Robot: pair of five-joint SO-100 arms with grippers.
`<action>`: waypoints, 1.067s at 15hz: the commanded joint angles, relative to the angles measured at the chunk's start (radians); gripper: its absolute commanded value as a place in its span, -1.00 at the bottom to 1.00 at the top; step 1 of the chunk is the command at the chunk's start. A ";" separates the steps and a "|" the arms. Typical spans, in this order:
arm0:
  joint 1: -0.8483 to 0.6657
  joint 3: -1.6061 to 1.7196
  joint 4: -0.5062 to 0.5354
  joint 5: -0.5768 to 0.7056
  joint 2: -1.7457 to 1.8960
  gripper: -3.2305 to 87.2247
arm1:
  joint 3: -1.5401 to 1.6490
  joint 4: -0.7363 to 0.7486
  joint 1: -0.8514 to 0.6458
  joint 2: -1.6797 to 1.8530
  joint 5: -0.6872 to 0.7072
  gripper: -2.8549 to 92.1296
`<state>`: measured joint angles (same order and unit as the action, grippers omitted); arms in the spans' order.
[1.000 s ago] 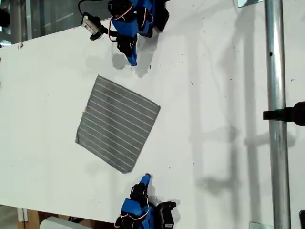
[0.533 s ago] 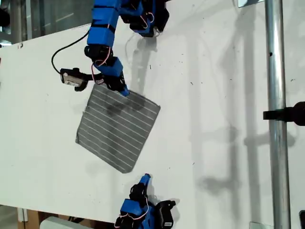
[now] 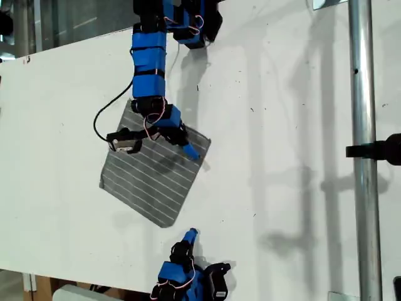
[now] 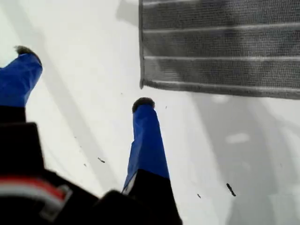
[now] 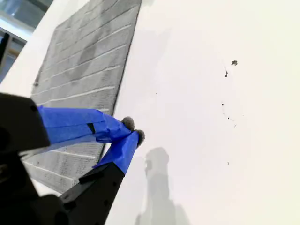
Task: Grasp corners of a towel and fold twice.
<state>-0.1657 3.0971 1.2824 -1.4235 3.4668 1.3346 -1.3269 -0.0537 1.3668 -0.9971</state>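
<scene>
Both empty: my first gripper [image 4: 83, 75] gapes wide by the towel [image 3: 147, 179], my second gripper [image 5: 132, 130] sits closed.

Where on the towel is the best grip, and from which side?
Take the towel at its corner, coming in from the bare table side, probably. It lies flat, so only edges offer purchase, and that corner points at my first gripper, whose jaws are open.

In the exterior view, the blue arm of the first gripper [image 3: 191, 152] covers the upper corner of the thin grey white-striped towel [image 3: 144, 182]. Both wrist views cut the towel off at their edges. The second gripper's [image 3: 192, 234] arm base runs off the exterior view's bottom edge.
</scene>
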 commanded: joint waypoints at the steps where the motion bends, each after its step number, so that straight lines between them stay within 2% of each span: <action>1: -0.009 -0.008 0.014 -0.018 0.005 -0.99 | -0.034 0.035 -0.003 -0.098 0.025 -0.08; 7: -0.031 -0.058 0.035 -0.066 0.005 -0.99 | -0.055 0.064 -0.094 -0.270 0.038 -0.15; 9: -0.043 -0.049 0.048 -0.100 0.005 -0.99 | -0.095 0.060 -0.095 -0.311 0.040 -0.39; 11: -0.044 -0.058 0.049 -0.133 0.005 -0.99 | -0.140 0.048 -0.080 -0.354 0.034 -0.45; 12: -0.044 -0.061 0.052 -0.143 0.005 -0.99 | -0.155 0.048 -0.071 -0.377 0.031 -0.57; 14: -0.044 -0.087 0.054 -0.144 0.005 -0.99 | -0.163 0.044 -0.066 -0.403 0.012 -0.94; 16: -0.066 -0.146 0.049 -0.121 0.005 -0.99 | -0.156 0.048 -0.058 -0.407 0.005 -0.94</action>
<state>-0.2117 3.0342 1.3330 -1.5509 3.4668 1.1965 -1.2732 -0.1243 0.9572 -0.9802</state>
